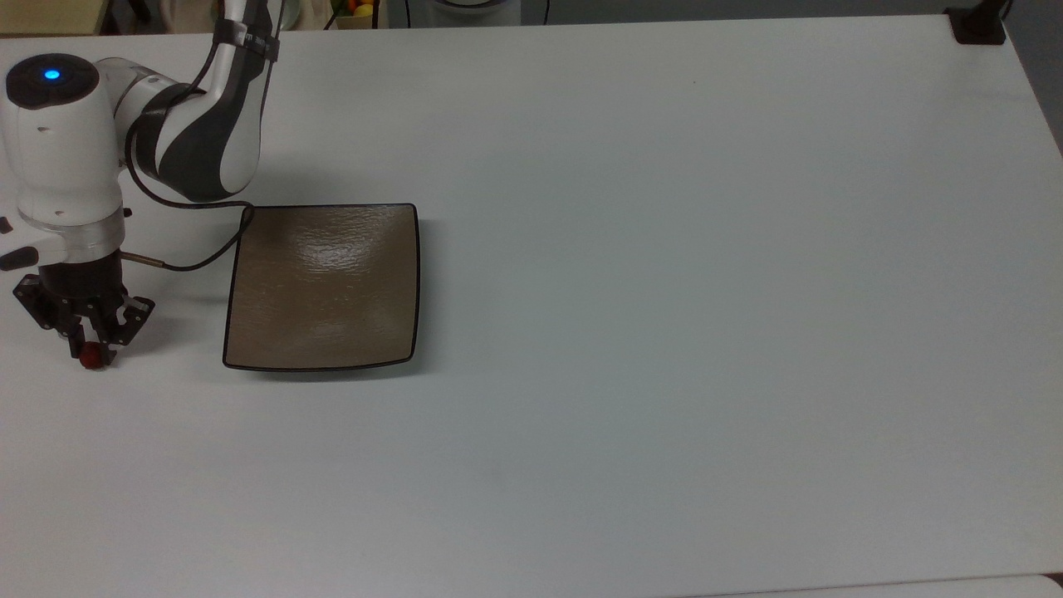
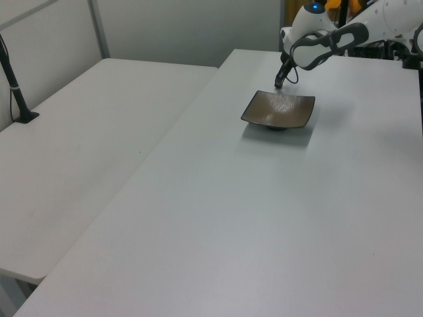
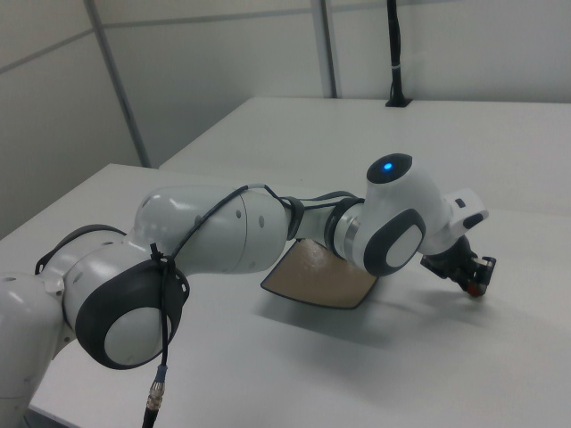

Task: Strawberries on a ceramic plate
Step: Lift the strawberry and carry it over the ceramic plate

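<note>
My claw [image 1: 90,347] pinches the strawberry [image 1: 90,355] low at the surface [image 1: 664,332]; lifting it onto the bare ceramic plate [image 1: 324,286] remains.

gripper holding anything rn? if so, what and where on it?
The gripper has its fingers shut on the strawberry, pinching its sides at table level, to the top view's left of the ceramic plate. It is not lifted yet.

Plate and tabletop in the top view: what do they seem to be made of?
The plate looks like glazed ceramic: glossy tan-brown, faintly rippled, with bright glare patches and a thin dark rim. The table looks like matte white laminate or painted board, smooth with no sharp reflections; which of the two is unclear.
</note>
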Robot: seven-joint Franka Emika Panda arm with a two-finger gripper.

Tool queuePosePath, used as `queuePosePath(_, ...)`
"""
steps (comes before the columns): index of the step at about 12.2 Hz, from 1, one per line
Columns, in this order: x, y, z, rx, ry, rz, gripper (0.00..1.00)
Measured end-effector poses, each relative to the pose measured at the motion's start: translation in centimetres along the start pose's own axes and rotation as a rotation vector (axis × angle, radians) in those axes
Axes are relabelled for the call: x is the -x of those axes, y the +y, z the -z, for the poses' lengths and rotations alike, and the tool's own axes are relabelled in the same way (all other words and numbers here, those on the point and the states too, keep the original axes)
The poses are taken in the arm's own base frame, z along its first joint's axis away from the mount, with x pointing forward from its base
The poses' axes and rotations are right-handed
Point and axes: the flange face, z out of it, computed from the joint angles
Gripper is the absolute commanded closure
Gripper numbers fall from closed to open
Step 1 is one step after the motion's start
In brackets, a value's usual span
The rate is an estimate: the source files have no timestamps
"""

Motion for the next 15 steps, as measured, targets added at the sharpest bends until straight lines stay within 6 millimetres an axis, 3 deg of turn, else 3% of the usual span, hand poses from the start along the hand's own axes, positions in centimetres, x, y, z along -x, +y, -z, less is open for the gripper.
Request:
queuePosePath(2, -0.8, 0.5, 1.6, 0.008, 0.019, -0.003, 0.97)
queuePosePath(5, -1.9, 1.7, 6.4, -0.01, -0.042, 0.001, 0.97)
queuePosePath(7, -2.7, 1.0, 11.5, -0.066, -0.132, 0.015, 0.97)
queuePosePath(8, -3.0, 0.5, 15.1, -0.109, -0.18, 0.031, 0.97)
queuePosePath(11, -2.6, -0.5, 23.1, -0.238, -0.258, 0.108, 0.97)
queuePosePath(13, -2.2, -2.0, 24.9, -0.277, -0.301, 0.149, 0.97)
queuePosePath(15, -2.1, -5.5, 24.6, -0.308, -0.34, 0.199, 0.97)
